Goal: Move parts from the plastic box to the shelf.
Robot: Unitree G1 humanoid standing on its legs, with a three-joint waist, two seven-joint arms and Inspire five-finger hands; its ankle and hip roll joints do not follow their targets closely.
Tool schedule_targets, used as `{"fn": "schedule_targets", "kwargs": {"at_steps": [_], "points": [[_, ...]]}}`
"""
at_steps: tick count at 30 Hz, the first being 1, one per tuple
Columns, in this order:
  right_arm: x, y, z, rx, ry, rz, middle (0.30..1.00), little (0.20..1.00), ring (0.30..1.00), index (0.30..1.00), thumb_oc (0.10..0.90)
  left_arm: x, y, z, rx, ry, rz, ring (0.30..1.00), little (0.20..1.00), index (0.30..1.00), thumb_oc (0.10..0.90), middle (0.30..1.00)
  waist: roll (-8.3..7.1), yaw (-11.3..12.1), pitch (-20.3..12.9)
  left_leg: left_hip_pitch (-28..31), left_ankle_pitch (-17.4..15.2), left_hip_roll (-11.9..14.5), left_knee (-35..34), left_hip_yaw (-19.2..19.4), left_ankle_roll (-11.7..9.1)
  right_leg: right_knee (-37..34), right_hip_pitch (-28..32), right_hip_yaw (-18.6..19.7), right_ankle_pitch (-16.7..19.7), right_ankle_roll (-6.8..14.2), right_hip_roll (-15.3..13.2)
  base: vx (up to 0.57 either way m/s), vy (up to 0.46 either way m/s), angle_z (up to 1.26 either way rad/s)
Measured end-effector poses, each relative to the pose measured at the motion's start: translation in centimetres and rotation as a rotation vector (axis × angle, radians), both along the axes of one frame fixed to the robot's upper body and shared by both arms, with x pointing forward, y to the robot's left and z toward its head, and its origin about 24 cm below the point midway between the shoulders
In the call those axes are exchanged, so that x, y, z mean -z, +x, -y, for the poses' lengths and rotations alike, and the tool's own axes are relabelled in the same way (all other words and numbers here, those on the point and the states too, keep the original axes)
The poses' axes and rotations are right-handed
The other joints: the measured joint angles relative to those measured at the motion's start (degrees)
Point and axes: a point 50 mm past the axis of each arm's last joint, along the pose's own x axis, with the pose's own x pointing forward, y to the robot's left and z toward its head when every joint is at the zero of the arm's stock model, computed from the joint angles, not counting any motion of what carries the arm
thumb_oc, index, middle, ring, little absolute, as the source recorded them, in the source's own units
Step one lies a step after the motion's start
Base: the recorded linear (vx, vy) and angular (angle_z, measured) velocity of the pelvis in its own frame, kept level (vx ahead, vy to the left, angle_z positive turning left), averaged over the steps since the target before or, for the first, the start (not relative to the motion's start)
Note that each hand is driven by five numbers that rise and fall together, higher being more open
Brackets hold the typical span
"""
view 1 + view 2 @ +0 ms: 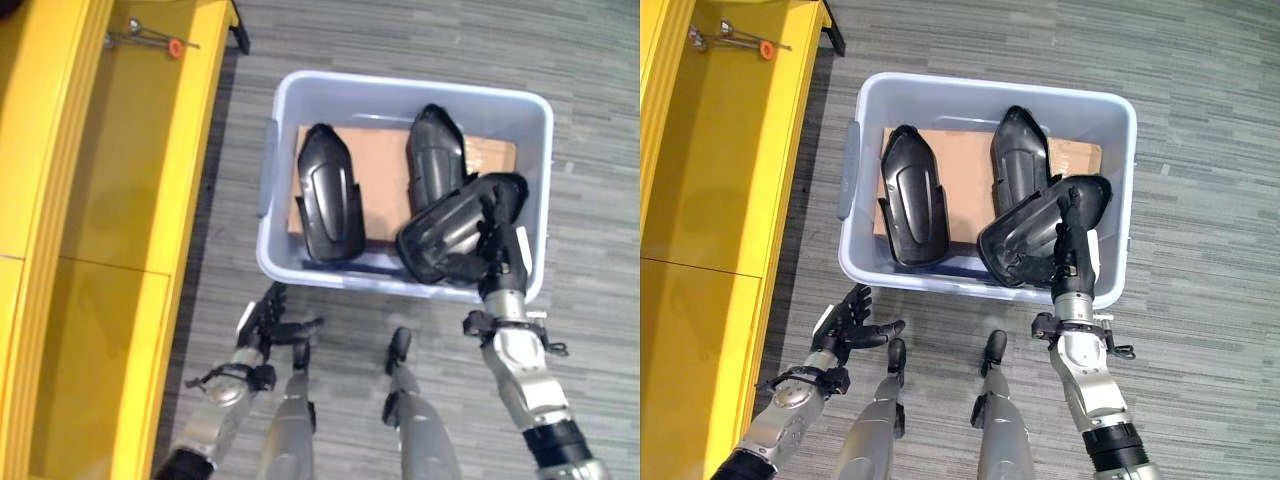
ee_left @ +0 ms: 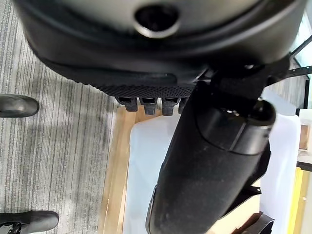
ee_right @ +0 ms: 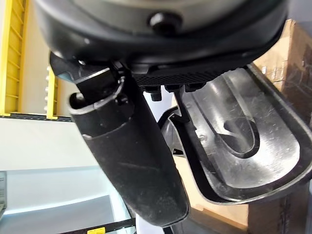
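The right hand [image 1: 1072,258] has its fingers spread over a black part [image 1: 1030,240] at the box's [image 1: 855,170] lower right; two more lie inside. The left hand [image 1: 845,322] hangs with fingers relaxed, lower left. If gripped near its edge, the part could twist loose or catch the rim before reaching the shelf [image 1: 710,180].

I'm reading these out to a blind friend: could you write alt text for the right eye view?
The robot's right hand is open over a black moulded part at the near right of a pale plastic box holding two more black parts on cardboard. Its left hand hangs open over grey carpet, beside a yellow shelf.
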Motion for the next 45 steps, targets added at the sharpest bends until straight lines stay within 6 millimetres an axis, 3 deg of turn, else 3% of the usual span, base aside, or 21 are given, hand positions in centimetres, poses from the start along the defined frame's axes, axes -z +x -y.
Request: {"fn": "schedule_targets", "kwargs": {"at_steps": [11,28,41,45], "points": [[-0.1,-0.2,-0.5,-0.036,0.004,0.006,1.0,1.0,1.0,1.0,0.9,0.1,-0.2,0.0,-0.002,0.001,-0.006,1.0,1.0,1.0,0.9,1.0,-0.39,0.1,0.1,0.0,0.1,0.0,0.0,-0.2,0.1,0.0,0.2,-0.2,0.1,0.0,0.0,0.0,0.0,0.0],[1.5,-0.2,-2.3,-0.153,0.108,-0.073,1.0,1.0,1.0,1.0,0.9,0.3,-0.3,0.0,0.0,0.002,-0.011,1.0,1.0,1.0,0.9,1.0,-0.73,0.2,0.1,0.8,0.1,0.0,0.0,-0.3,0.1,0.0,1.1,-0.4,0.1,0.0,-0.1,0.0,0.0,0.0],[3.0,0.6,-3.0,-0.145,0.196,-0.155,1.0,1.0,1.0,1.0,0.9,0.2,-0.3,-0.2,-0.01,0.006,-0.012,1.0,1.0,1.0,0.9,1.0,-1.17,0.5,0.0,0.6,0.1,-0.1,0.0,-0.5,0.1,0.0,1.0,-0.5,0.0,0.0,-0.1,0.0,0.0,0.0],[3.2,1.7,-2.6,-0.085,0.209,-0.172,1.0,1.0,1.0,1.0,0.9,0.3,-0.3,-0.2,-0.027,0.005,-0.014,1.0,1.0,1.0,0.9,1.0,-1.19,1.7,0.0,0.5,0.1,0.0,0.0,-0.5,0.1,0.0,1.0,-0.6,0.0,0.0,-0.1,0.0,0.0,0.0]]}}
